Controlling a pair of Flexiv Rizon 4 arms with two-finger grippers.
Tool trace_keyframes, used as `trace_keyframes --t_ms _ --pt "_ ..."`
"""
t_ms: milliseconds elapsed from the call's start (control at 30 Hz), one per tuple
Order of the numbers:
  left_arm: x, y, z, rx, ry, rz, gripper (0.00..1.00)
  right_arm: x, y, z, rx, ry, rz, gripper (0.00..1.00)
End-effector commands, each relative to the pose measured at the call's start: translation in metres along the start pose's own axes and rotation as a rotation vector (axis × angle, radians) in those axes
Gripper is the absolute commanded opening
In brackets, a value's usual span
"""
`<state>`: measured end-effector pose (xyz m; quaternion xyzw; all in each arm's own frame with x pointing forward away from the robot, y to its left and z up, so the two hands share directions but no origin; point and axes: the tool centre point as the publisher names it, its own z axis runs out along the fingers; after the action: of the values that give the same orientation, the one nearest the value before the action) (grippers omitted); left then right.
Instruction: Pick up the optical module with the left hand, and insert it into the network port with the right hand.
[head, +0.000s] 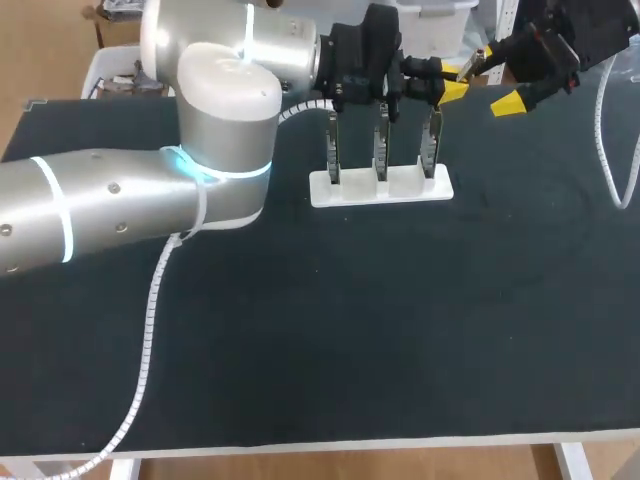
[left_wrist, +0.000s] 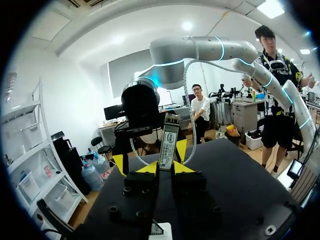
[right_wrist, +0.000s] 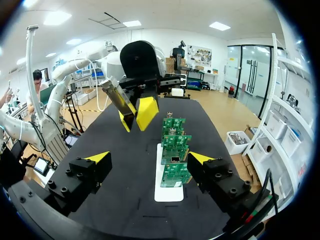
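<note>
The left arm (head: 110, 200) is made of thick silver-grey tubes with rounded joints, one capped in white. Thin glowing cyan bands ring it, and small dark screw heads dot the shell. A white spiral-wrapped cable (head: 150, 320) runs along it. The right arm (left_wrist: 200, 50) has the same silver shell and cyan rings, with its own coiled white cable (left_wrist: 186, 95). The left pincer (left_wrist: 166, 168) has black blocky fingers with round screw holes and wedge-shaped yellow tips. The right pincer (right_wrist: 149, 158) matches it: 2 black screw-studded blocks, each tipped in yellow.
</note>
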<state>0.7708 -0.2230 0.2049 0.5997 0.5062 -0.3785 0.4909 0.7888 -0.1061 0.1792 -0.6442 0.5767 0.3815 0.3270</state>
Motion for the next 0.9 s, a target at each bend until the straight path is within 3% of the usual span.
trace_keyframes --t_ms 33,467,900 --pt "0.003 0.010 0.009 0.042 -0.006 -0.001 0.00 0.000 0.002 0.000 0.004 0.002 0.000 1.00" --pt "0.011 0.010 0.024 0.052 -0.040 0.001 0.00 0.000 0.002 0.000 0.004 0.002 0.000 1.00" --pt "0.008 0.002 0.020 0.031 -0.030 -0.008 0.00 0.000 0.002 0.000 0.004 0.002 0.000 1.00"
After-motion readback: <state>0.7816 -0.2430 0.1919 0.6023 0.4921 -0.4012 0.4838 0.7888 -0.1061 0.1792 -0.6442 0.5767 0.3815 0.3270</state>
